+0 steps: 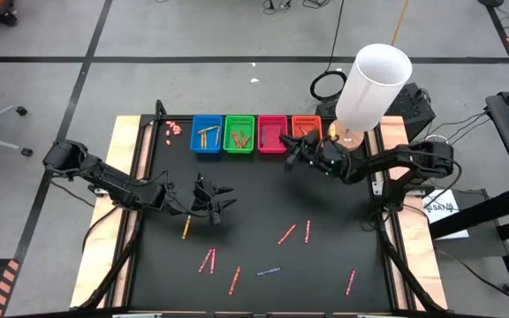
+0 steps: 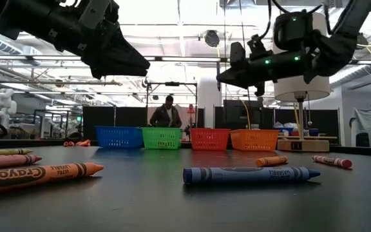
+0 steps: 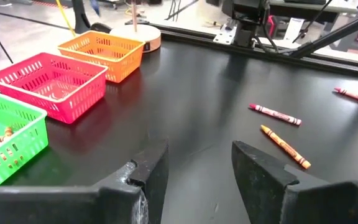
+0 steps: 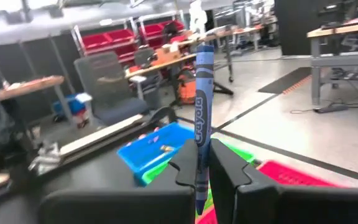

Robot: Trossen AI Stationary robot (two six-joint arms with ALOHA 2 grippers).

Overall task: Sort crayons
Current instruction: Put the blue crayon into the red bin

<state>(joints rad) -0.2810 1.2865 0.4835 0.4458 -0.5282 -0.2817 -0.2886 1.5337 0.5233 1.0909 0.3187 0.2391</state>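
Over the row of baskets at the table's far edge, the right gripper [image 1: 288,145] hangs above the pink basket [image 1: 272,133], clamped on a blue crayon [image 4: 202,118] that stands upright between its fingers. Risk, as a judgement: a blue crayon likely belongs in the blue basket [image 1: 207,133], two bins over past the green basket [image 1: 239,133]; letting go from here would drop it into the wrong bin. The grip sits low on the stick, so most of the crayon rises free above the fingers; it could tip or slip in transit, or bounce off a rim if released from this height. The orange basket [image 1: 306,126] and the white lamp [image 1: 374,84] sit close beside the arm and could get bumped on a swing.

Left gripper [image 1: 220,200] hovers mid-table, fingers partly apart, holding nothing. Loose crayons stay on the mat: a yellow one [image 1: 186,228] nearest it, an orange one [image 3: 284,145], another blue one [image 1: 269,271] and several red ones toward the near edge.
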